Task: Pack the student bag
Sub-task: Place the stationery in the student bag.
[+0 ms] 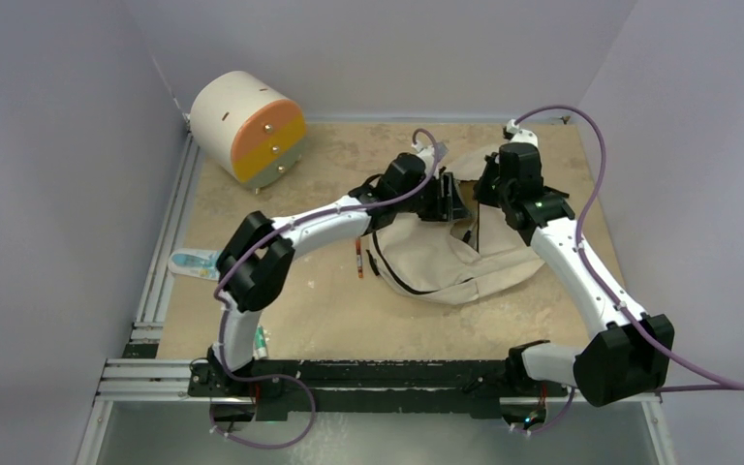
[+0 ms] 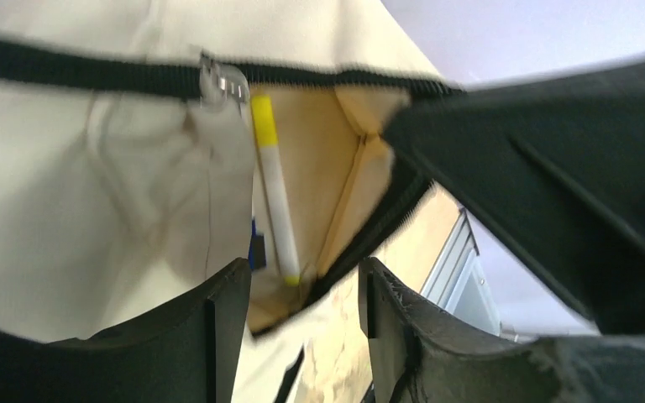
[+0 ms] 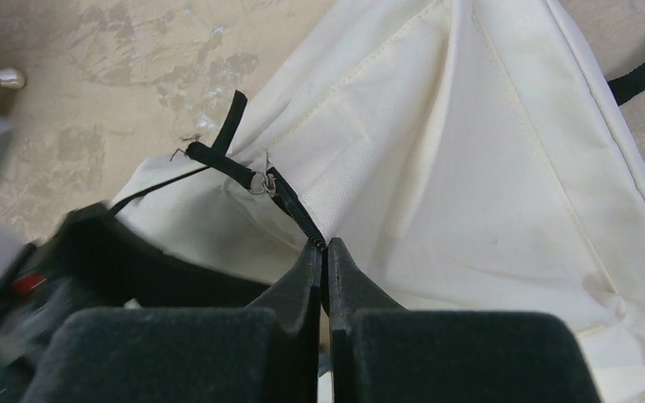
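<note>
Two grippers meet at the student bag (image 1: 436, 263), which lies crumpled on the table (image 1: 329, 310), right of centre. The left gripper (image 2: 302, 281) has its fingers parted with nothing between them, in front of the bag's unzipped pocket, where a white marker with a yellow cap (image 2: 275, 197) lies. The right gripper (image 3: 325, 252) is pinched tight on the bag's black zipper edge. In the far left corner stands a cream drawer unit (image 1: 247, 126).

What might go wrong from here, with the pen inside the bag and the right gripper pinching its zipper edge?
The pen lies near the open mouth of the student bag and may slide out if the fabric tilts. The right gripper pinches only a thin zipper edge; a slip could close the opening. The open left gripper sits close to the fabric and may snag it.
</note>
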